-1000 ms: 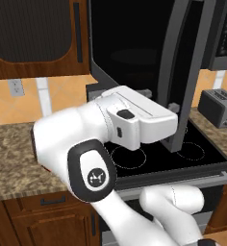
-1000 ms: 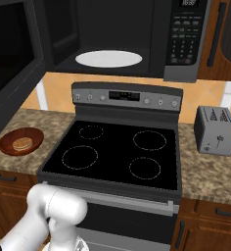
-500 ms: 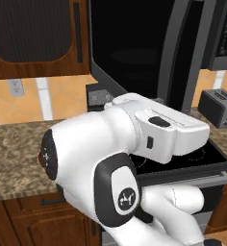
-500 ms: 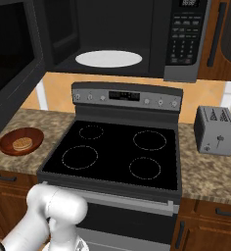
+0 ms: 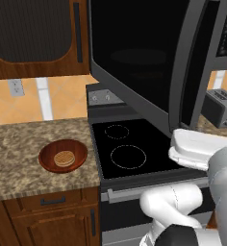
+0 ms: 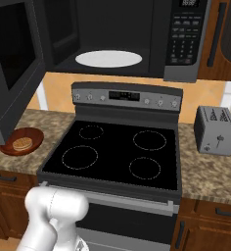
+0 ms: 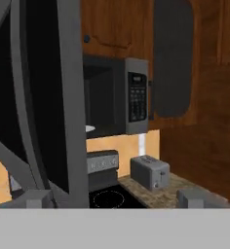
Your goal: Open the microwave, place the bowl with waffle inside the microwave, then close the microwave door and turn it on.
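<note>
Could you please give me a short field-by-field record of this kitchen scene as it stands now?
microwave door: swung wide open to the left
microwave: cavity empty apart from its white turntable plate
bowl: on the granite counter left of the stove
waffle: lying in the bowl
toaster: on the counter right of the stove
fingers: wide apart, holding nothing
task stage: door opened; bowl not yet picked up
</note>
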